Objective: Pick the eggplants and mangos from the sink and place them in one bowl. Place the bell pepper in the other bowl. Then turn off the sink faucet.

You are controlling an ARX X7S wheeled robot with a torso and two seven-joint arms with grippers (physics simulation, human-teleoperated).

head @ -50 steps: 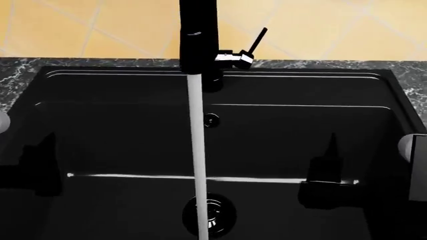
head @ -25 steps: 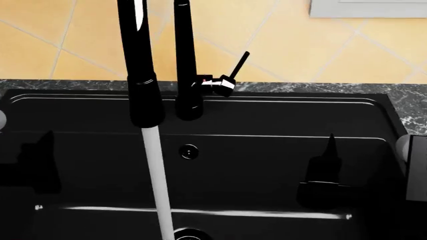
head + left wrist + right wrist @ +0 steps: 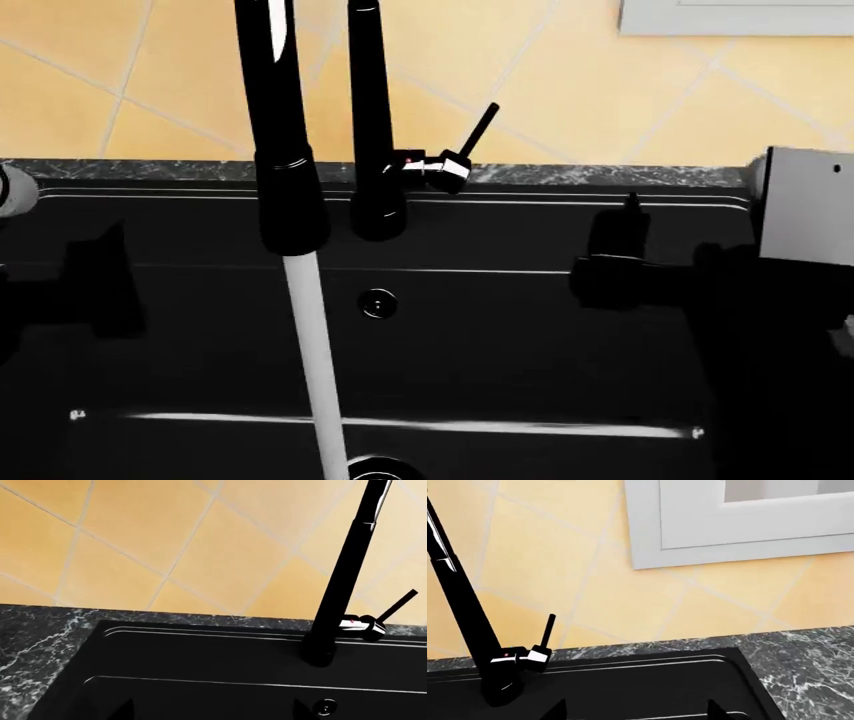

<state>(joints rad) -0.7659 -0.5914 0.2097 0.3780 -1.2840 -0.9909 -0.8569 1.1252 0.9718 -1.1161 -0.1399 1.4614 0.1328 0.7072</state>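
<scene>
Running water (image 3: pixel 314 360) from black faucet (image 3: pixel 280 150) into sink (image 3: pixel 534 330), lever (image 3: pixel 477 132) tilted up.
Right gripper (image 3: pixel 627 255) center-right, left gripper (image 3: pixel 94 290) at left edge; jaw state of both: cannot tell.

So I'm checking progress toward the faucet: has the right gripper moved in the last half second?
Yes. In the head view the right gripper has risen and shifted left, closer to the faucet handle; the sink rim stayed put.

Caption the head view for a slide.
Water still runs from the faucet into the black sink; lever raised, untouched.
</scene>
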